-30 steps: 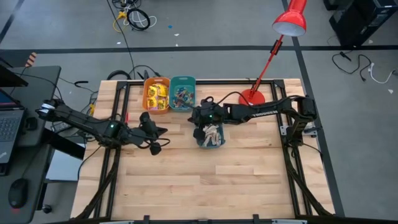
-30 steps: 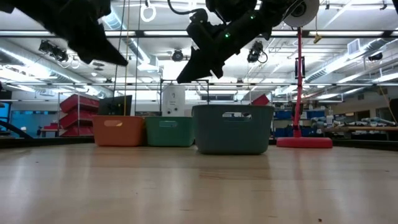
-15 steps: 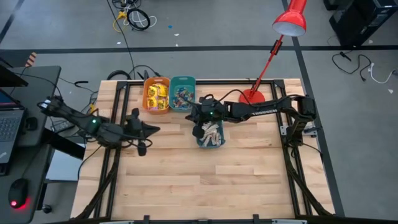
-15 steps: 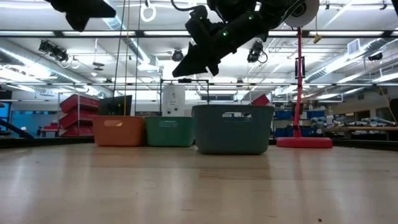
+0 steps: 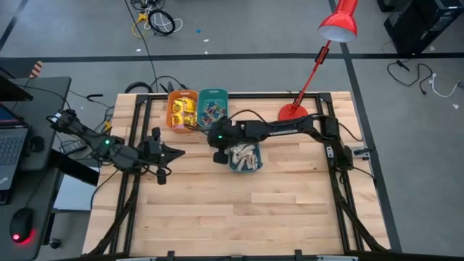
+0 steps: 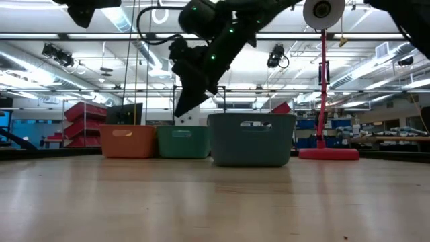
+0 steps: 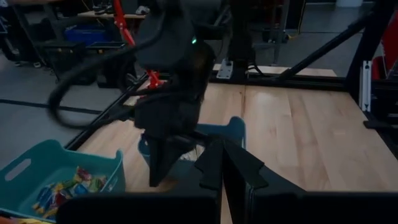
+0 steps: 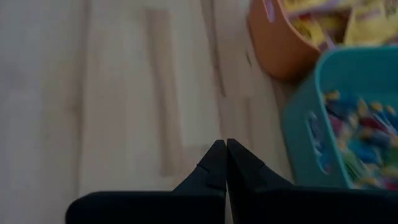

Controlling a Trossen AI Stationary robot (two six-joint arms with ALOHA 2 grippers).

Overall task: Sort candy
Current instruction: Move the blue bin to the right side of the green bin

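Wood: pale planked counter (image 5: 239, 210), framed by black metal rails.
Writing: none readable on bins or wrappers; TROSSEN on the right arm.
Bins: three plastic tubs, rounded corners, slot handles; orange bin (image 5: 182, 110) and teal bin (image 5: 212, 109) side by side at the far edge, touching; grey-blue bin (image 5: 245, 158) just in front, nearer the middle.
Candy, yellow: square yellow packets (image 5: 183, 112), glossy, heaped in the orange bin; count unclear.
Candy, mixed: tiny blue, red and orange pieces (image 7: 62, 188) in the teal bin; too many and too small to count.
Candy, pale: whitish stick-shaped pieces (image 5: 248, 154) piled in the grey-blue bin; count unclear.
Counter surface: no loose candy visible outside the bins.
Right tool: (image 5: 220, 155) dark, tapered, two fingers pressed together to a point, holding nothing; hangs above the counter just beside the grey-blue bin's left wall, in front of the teal bin; seen in the low view raised above bin-rim height, pointing down.
Left tool: (image 5: 174, 151) dark, two fingers together, nothing between them; over the left part of the counter, well apart from the bins, pointing toward the right arm.
Arms: two, dark, jointed, small green light on each.
Lamp: one red desk lamp (image 5: 338, 23), round red base (image 5: 293, 112) on the far right of the counter, thin red stem, shade out past the counter edge.
Floor: grey, cables lying behind the counter.
Side desk: laptop (image 5: 9, 141) at the left.
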